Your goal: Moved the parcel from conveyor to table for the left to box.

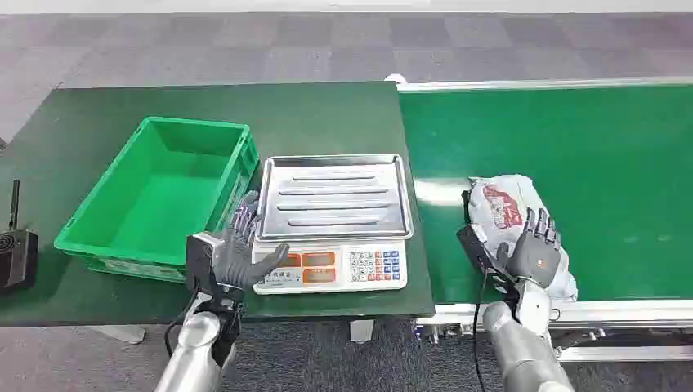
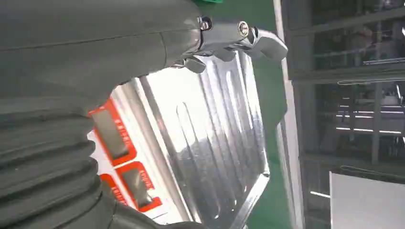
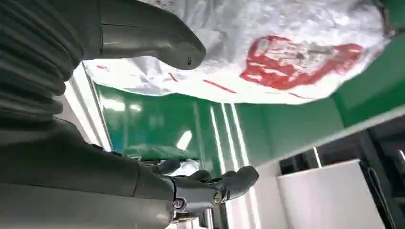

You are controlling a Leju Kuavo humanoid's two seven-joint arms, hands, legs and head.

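The parcel (image 1: 505,206) is a crinkled white plastic bag with a red print, lying on the green conveyor belt (image 1: 588,155) near its front edge. My right hand (image 1: 535,253) hovers over the parcel's near end, fingers spread and upright, holding nothing. In the right wrist view the parcel (image 3: 286,52) lies just beyond the thumb. My left hand (image 1: 239,245) is raised with fingers apart by the scale's (image 1: 331,265) left side, empty. A steel tray (image 1: 335,196) tops the scale; the left wrist view shows the steel tray (image 2: 210,143) close up. An empty green box (image 1: 159,192) sits to the left.
A dark green table (image 1: 82,131) carries the box and scale and meets the conveyor at the centre. A black device (image 1: 15,253) sits at the table's left edge. Grey carpet floor (image 1: 245,41) lies beyond.
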